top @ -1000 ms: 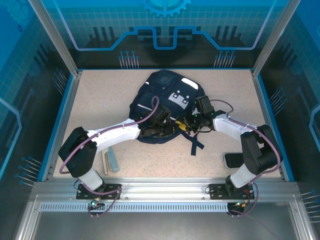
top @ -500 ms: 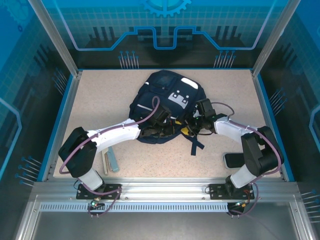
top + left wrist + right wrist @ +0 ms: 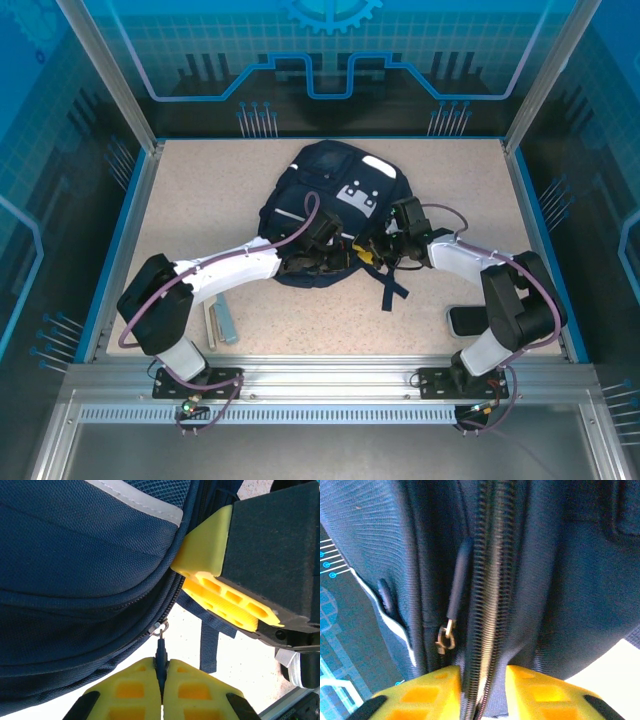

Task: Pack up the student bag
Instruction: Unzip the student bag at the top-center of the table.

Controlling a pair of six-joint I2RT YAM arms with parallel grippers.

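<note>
The student bag (image 3: 325, 205), dark navy with white stripes, lies mid-table. My left gripper (image 3: 347, 258) sits at its near edge. In the left wrist view that gripper (image 3: 161, 664) is shut on a dark zipper pull (image 3: 160, 650) hanging from a metal slider (image 3: 157, 628). My right gripper (image 3: 381, 249) meets the bag from the right, and one of its yellow fingers (image 3: 207, 545) presses the fabric. In the right wrist view that gripper (image 3: 482, 672) is shut on a fold of the bag carrying zipper teeth (image 3: 489, 580). A second pull (image 3: 458, 577) hangs just left of it.
A loose bag strap (image 3: 392, 285) trails toward the near edge. Slim grey and teal items (image 3: 222, 322) lie beside the left arm. A flat black object (image 3: 463, 320) lies by the right arm's base. Blue walls (image 3: 140, 210) ring the table.
The right gripper opened wider, then closed again on the bag's zipper fold, shifting slightly. The left gripper kept hold of the zipper pull and stayed put.
</note>
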